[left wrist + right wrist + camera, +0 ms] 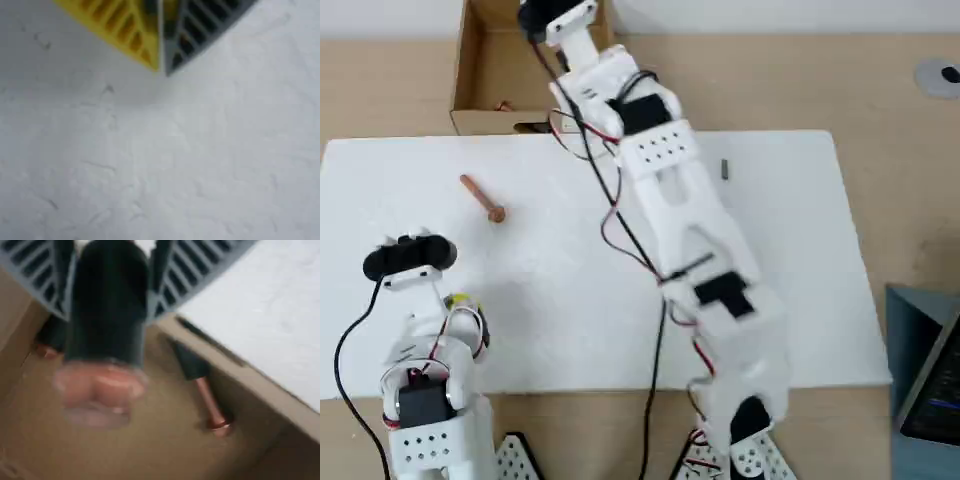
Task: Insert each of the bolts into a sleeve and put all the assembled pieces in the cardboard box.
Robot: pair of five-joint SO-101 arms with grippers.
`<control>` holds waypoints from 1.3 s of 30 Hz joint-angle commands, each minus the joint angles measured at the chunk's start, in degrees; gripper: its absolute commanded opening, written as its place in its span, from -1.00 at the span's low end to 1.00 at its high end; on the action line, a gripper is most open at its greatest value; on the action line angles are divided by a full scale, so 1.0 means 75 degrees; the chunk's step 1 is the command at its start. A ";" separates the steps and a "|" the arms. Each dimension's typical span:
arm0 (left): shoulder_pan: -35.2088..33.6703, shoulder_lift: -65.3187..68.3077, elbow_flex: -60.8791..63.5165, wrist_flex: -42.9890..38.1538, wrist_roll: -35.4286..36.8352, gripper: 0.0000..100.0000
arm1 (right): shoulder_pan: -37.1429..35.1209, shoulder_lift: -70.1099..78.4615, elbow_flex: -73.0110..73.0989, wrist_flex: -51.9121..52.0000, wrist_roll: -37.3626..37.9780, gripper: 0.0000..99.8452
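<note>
The right jaws are clamped on a black sleeve (107,315) with a copper bolt head (100,390) poking from its end, held over the inside of the cardboard box (260,395). There another assembled piece (200,380) lies beside the wall. The left jaws are together, tips meeting just above the white surface (175,165). A loose bolt (481,197) lies on that surface between box and left arm.
</note>
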 commanded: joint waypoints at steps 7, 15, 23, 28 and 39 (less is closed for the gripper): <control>-0.0035 -0.0041 -0.0047 -0.0129 0.0012 -0.99 | 0.0006 0.3499 -0.4636 -0.0199 0.2063 -0.98; -0.0023 -0.0041 -0.0047 -0.0129 0.0012 -0.99 | -0.0123 0.5023 -0.6101 -0.0199 0.3141 -0.98; -0.0023 -0.0041 -0.0047 -0.0129 0.0012 -0.99 | -0.0170 0.5245 -0.6125 -0.0117 0.3681 -0.80; -0.0023 -0.0041 -0.0047 -0.0129 0.0012 -0.99 | -0.0193 0.5245 -0.6171 0.0316 0.3681 -0.68; -0.0023 -0.0041 -0.0047 -0.0129 0.0012 -0.99 | -0.0193 0.5199 -0.6992 0.0938 0.3645 -0.68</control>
